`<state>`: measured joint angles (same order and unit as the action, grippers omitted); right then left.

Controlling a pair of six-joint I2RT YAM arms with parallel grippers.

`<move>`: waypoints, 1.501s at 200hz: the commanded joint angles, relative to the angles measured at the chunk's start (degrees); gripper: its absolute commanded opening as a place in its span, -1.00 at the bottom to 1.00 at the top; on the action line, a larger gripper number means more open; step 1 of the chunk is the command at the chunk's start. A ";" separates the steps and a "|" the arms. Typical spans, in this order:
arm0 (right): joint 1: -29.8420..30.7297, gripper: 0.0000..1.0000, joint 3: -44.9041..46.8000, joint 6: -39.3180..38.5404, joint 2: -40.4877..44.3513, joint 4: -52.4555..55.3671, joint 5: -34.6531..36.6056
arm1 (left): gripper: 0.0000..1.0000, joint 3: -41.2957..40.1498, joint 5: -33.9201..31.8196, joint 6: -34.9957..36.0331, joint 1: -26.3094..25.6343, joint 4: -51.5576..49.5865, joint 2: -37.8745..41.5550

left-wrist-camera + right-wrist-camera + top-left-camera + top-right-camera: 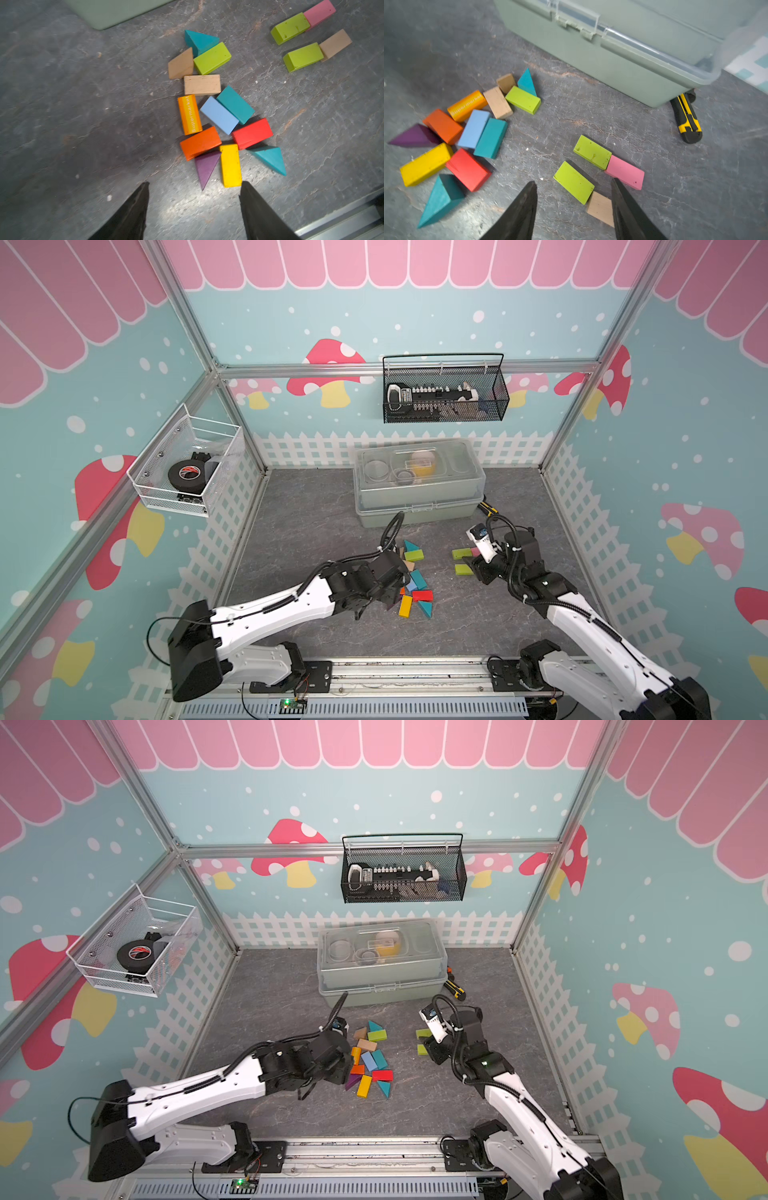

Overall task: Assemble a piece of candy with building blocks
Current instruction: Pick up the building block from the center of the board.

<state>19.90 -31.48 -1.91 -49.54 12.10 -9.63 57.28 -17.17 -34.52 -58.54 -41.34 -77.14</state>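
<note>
Grey tabletop (316, 510) | blocks (218, 116) loose | left hand (195, 182) spread | right hand (573, 180) spread

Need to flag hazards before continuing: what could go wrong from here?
1. The right gripper hangs open right by the tan block butted against a green bar; a nudge could shift that pair.
2. The left gripper is open over the crowded pile; closing on the yellow bar may also catch the purple triangle beside it.
</note>
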 commanded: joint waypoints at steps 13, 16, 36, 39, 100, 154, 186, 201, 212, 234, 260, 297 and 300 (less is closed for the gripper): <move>-0.03 0.09 6.53 14.56 7.80 -8.39 0.37 | 0.34 10.45 3.89 1.92 1.84 4.48 -13.57; 0.03 0.09 7.01 14.50 8.36 -8.28 0.51 | 0.33 11.13 4.08 2.45 2.08 4.39 -14.78; 0.00 0.06 9.66 15.31 11.36 -8.30 1.40 | 0.32 14.65 6.77 4.40 5.28 4.20 -21.13; 0.01 0.06 9.99 15.27 11.78 -8.50 1.27 | 0.32 15.03 6.87 4.58 5.75 4.25 -22.09; -0.04 0.08 13.03 15.13 12.86 -12.18 -0.52 | 0.43 21.54 6.22 8.10 8.65 3.46 -33.52; 0.00 0.06 13.30 15.39 12.18 -12.71 -0.92 | 0.44 22.21 6.58 7.42 10.73 3.43 -36.64; -0.01 0.06 13.54 15.48 12.02 -12.98 -1.26 | 0.43 22.26 6.53 7.29 11.26 3.43 -37.54; -0.04 0.06 13.58 15.47 11.67 -13.03 -1.26 | 0.42 22.21 6.96 7.30 11.26 3.39 -38.03; -0.02 0.06 13.51 15.49 11.42 -13.06 -1.23 | 0.42 22.00 7.11 7.12 11.24 3.37 -38.12; -0.04 0.06 13.48 15.49 11.13 -13.01 -1.58 | 0.42 20.96 6.67 6.45 11.26 3.80 -37.91; -0.02 0.06 13.54 15.37 10.99 -13.00 -1.67 | 0.40 20.58 7.02 5.94 11.26 4.43 -38.84; -0.08 0.06 13.56 15.47 11.05 -12.74 -1.97 | 0.35 20.68 7.29 5.70 11.26 4.79 -39.65; -0.04 0.06 13.56 15.48 11.04 -12.77 -1.96 | 0.34 20.68 7.31 5.70 11.26 4.67 -39.66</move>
<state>19.90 -18.63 12.51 -38.50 -0.05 -10.66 78.15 -10.20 -28.32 -47.37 -36.73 -114.98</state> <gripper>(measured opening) 0.531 0.682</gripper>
